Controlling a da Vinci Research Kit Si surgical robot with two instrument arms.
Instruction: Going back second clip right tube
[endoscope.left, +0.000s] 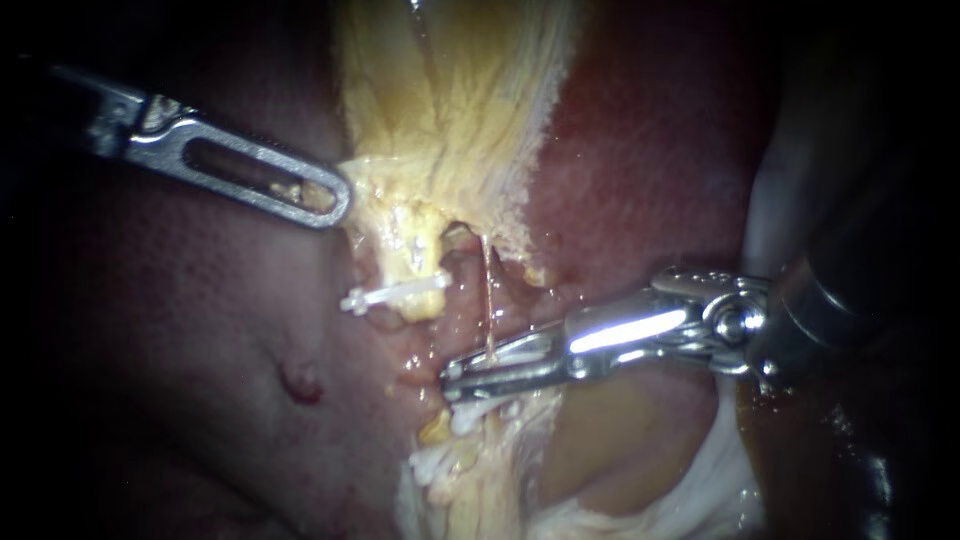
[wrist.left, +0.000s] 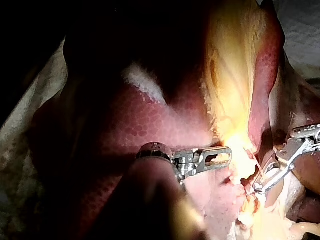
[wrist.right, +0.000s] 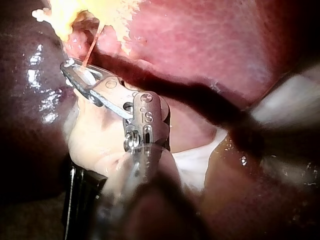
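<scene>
Endoscope view: white clip (endoscope.left: 395, 293) eleven o'clock from right instrument (endoscope.left: 460, 378); slotted jaws slightly parted, seemingly empty. Left instrument (endoscope.left: 335, 200) grips yellow fibrous tissue (endoscope.left: 450, 120).

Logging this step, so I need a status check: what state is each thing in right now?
left instrument, jaws shut on yellow tissue.
right instrument, tip against tissue below the clip.
clip, closed across a tube.
thin strand, stretched straight, reaching the right instrument.
</scene>
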